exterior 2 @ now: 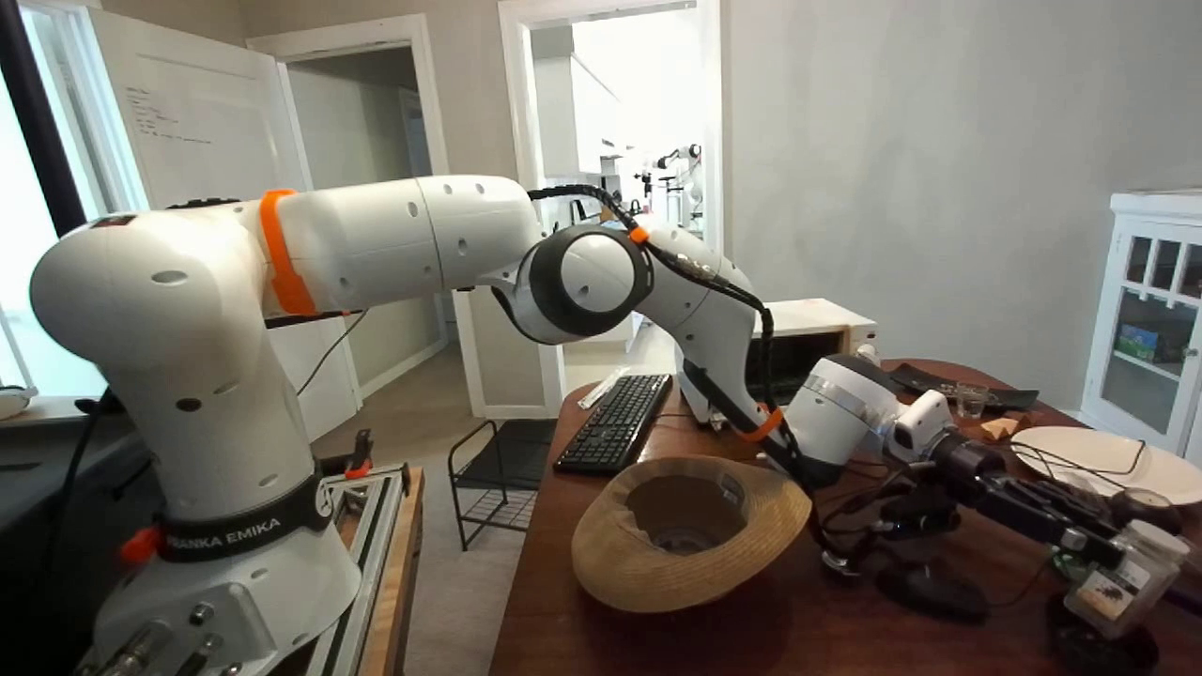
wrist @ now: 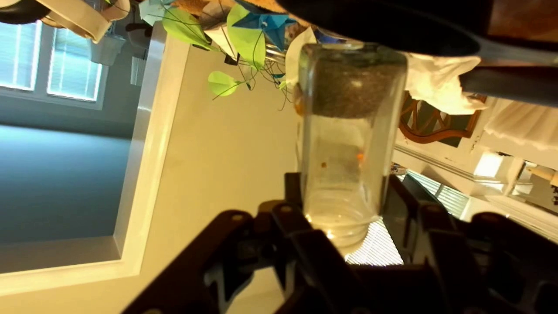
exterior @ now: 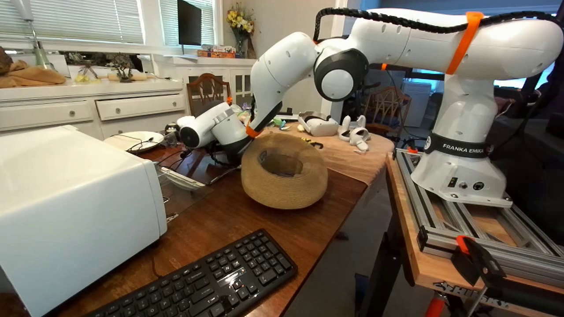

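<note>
End effector [wrist: 344, 192] is clamped on a clear jar [exterior 2: 1119, 593], fingers [wrist: 293, 189] either side near neck, pale lid [exterior 2: 1161, 540] up, dark contents [wrist: 355, 89] at bottom. Jar is in front of white plate [exterior 2: 1174, 472] in an exterior view; can't tell if it touches dark round object [exterior 2: 1080, 650] below. Upturned straw hat [exterior 2: 657, 568] sits on worktop [exterior 2: 845, 638] between jar and robot base [exterior 2: 235, 591].

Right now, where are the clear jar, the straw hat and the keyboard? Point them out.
Clear jar [wrist: 352, 146]: wrist view, side wall, about midway along.
Straw hat [exterior 2: 690, 512]: in an exterior view, inside of the crown.
Keyboard [exterior: 209, 279]: in an exterior view, on the keys.
</note>
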Robot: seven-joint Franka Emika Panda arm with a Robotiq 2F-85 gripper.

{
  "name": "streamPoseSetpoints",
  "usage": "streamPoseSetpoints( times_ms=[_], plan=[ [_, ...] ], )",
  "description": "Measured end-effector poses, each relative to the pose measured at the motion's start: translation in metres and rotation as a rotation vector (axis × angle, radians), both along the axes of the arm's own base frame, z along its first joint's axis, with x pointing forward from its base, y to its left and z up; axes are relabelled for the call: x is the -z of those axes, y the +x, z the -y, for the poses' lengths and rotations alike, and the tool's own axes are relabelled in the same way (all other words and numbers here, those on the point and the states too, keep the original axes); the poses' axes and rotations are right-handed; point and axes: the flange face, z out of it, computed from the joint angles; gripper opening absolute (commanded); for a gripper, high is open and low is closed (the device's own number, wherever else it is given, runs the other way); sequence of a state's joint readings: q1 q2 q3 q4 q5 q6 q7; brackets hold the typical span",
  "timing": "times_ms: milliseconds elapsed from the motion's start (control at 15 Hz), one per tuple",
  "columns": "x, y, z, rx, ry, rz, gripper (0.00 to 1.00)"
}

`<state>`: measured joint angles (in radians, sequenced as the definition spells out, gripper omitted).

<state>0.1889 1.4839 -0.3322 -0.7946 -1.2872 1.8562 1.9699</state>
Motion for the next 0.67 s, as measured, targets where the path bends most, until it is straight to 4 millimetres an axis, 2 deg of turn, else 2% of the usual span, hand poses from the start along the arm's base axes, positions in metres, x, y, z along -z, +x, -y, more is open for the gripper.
streamPoseSetpoints(
  times_ms=[667],
  plan=[
    [0.0097, -0.0046, 0.0042, -0.015, -0.011, 0.042, 0.23]
  ],
)
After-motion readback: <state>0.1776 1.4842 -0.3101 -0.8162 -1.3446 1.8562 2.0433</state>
